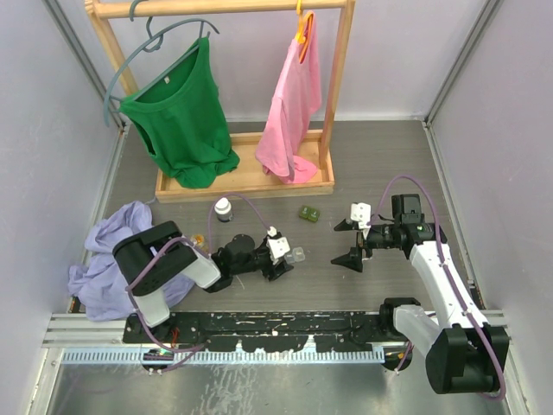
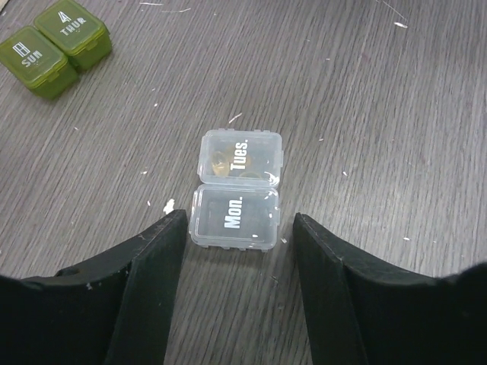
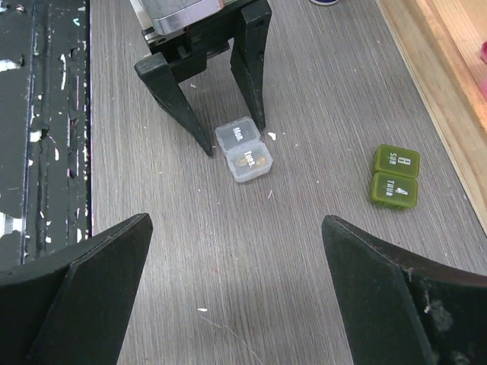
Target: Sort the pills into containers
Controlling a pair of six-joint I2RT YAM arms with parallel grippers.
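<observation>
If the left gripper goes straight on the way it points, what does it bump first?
Most likely the clear pill box, its Mon. end first, which lies ahead between the open jaws. The green pill box sits off to the side.

Even bright light, soft shadows, sharp focus

Mon./Tues. box [image 2: 237, 186] on the surface [image 2: 380, 114], near end between the left tool [image 2: 240, 219] tips — SUN/THUR box [image 2: 55, 47] apart, farther back.
</observation>
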